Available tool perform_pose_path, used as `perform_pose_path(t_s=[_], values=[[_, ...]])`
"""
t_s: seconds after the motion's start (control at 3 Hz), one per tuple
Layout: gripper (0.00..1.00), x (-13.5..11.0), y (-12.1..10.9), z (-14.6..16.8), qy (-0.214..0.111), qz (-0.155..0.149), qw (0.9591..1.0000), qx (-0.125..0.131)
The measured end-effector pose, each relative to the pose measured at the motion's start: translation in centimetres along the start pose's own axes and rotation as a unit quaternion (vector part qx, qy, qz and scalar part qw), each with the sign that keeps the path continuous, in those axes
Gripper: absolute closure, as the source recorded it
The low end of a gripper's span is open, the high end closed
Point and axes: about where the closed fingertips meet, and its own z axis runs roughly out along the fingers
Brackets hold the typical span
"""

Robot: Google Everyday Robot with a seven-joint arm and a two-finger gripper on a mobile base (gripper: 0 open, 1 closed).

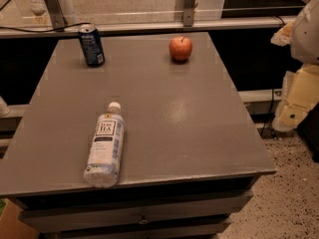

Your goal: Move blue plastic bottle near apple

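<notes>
blue plastic bottle [105, 146] lies on its side near-left on the worktop [199, 133], cap pointing far, apple [180, 48] well apart at far right. gripper [298, 101] hangs beyond the right edge, right of the bottle; it is open.

The bottle [105, 146] lies front left on the bench [199, 133], the can [91, 45] back left, the apple [180, 48] back right. The hand [293, 114] hangs beyond the bench's right edge.

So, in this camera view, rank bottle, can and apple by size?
Largest: blue plastic bottle, though nearest the camera.
Then dark blue soda can.
Smallest: apple, nearly the can's size.
The gripper sits right of the table.
</notes>
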Motion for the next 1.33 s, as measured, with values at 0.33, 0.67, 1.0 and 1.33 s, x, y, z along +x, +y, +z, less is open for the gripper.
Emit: perform_pose_path(t_s=[0.33,0.67,1.0,1.33], values=[[0.00,0.0,0.0,0.0,0.000,0.000,1.0000,0.000],[0.00,-2.5,0.1,1.1,-0.021,-0.041,0.9989,-0.011],[0.00,-5.5,0.7,2.4,-0.048,-0.091,0.9943,-0.028],[0.00,-8.5,1.8,3.8,-0.088,-0.146,0.9842,-0.049]])
